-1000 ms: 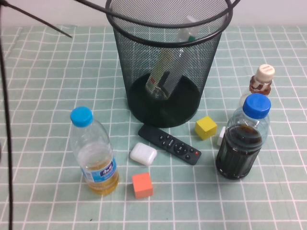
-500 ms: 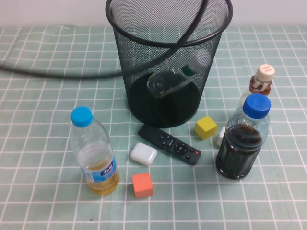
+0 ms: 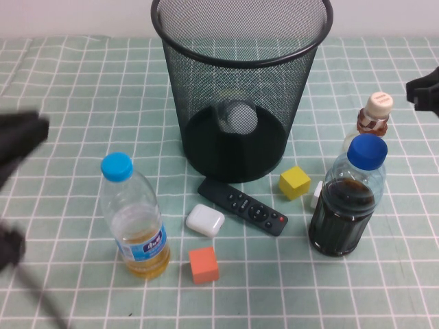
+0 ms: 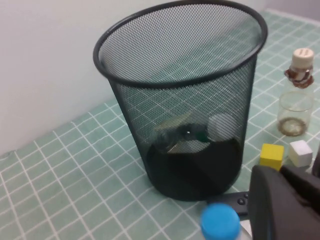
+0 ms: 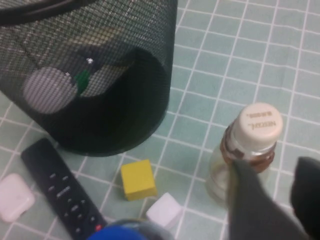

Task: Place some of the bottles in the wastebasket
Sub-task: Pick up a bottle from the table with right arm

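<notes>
With the clear bottle (image 3: pixel 236 116) binned, your right gripper (image 5: pixel 280 200), fingers spread, nears the brown bottle (image 3: pixel 374 115) at frame right; left gripper (image 4: pixel 285 205) empty, its fingers' state untellable.

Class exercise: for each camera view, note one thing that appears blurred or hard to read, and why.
High view: left end effector is a dark motion smear. Left wrist view: wastebasket mesh veils the clear bottle. Right wrist view: right end effector looms soft and close beside the small brownish bottle.
</notes>
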Controlling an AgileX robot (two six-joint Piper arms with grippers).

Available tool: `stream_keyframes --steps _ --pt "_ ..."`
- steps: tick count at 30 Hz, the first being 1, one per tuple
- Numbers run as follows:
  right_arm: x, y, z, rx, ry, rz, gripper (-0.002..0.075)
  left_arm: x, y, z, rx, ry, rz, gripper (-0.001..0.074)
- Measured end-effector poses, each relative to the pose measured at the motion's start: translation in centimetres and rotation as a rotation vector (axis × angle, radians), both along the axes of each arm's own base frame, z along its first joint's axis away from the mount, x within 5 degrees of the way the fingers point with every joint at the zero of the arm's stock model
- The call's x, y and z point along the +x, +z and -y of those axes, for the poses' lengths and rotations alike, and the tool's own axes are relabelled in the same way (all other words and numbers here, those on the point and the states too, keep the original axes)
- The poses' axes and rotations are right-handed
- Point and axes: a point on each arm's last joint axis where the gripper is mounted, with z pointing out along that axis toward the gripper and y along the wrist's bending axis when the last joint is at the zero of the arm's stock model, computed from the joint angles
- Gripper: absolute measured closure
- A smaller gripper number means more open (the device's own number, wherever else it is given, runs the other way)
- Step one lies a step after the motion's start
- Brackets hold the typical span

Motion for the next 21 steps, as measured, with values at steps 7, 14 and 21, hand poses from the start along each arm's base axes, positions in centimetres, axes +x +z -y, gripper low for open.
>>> stream_keyframes --steps 7,14,21 --pt "2.8 -2.1 -0.5 -0.041 0.004 0.025 0.0249 -3.5 -8.7 -2.2 -0.14 0.031 0.096 0.0738" --pt "5.8 -5.2 -1.6 -0.076 0.008 0.028 0.0218 -4.0 -13.9 -3.1 -0.226 0.083 0.224 0.0738" --pt "7.8 -8.6 -1.9 -0.073 -0.012 -0.044 0.0243 -4.0 -16.8 -3.0 -0.183 0.084 0.144 0.0739"
